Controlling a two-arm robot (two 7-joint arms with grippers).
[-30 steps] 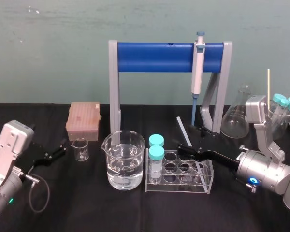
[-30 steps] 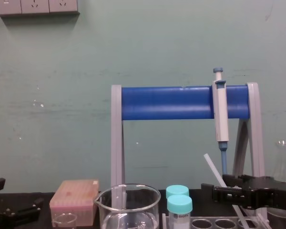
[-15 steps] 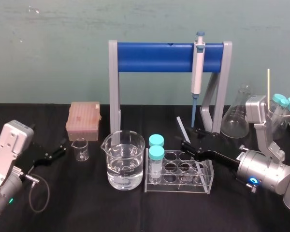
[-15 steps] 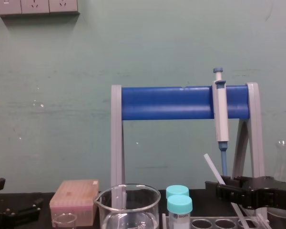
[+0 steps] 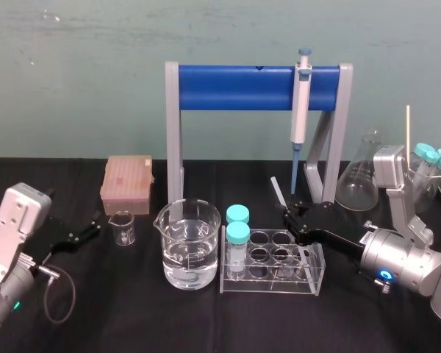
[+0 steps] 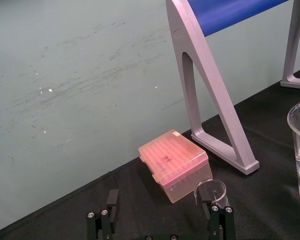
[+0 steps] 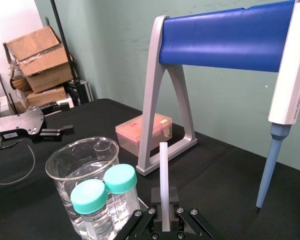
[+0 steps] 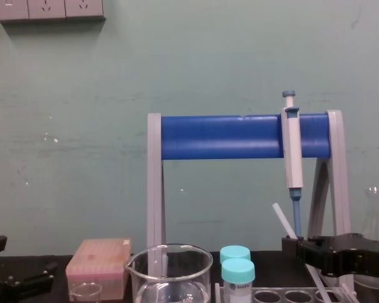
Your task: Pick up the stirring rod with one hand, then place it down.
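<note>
Centre right in the head view, the right gripper [image 5: 292, 215] clamps the stirring rod [image 5: 278, 193], tilted near the tube rack [image 5: 279, 285]. The slick glass could slip, or clip the nearby pipette [image 5: 300, 110]. Left gripper [image 5: 84, 229] idles at left, fingers apart.

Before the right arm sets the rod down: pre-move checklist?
1. Grip: stirring rod clamped by the right gripper, held tilted: ok.
2. Rod's upper end apart from the pipette tip: ok.
3. Rod's lower end clear of the test tube rack: cannot tell.
4. Bare black table behind the rack for a set-down: ok.
5. Left gripper parked at the table's left by the small beaker, jaws open, away from the rod: ok.
</note>
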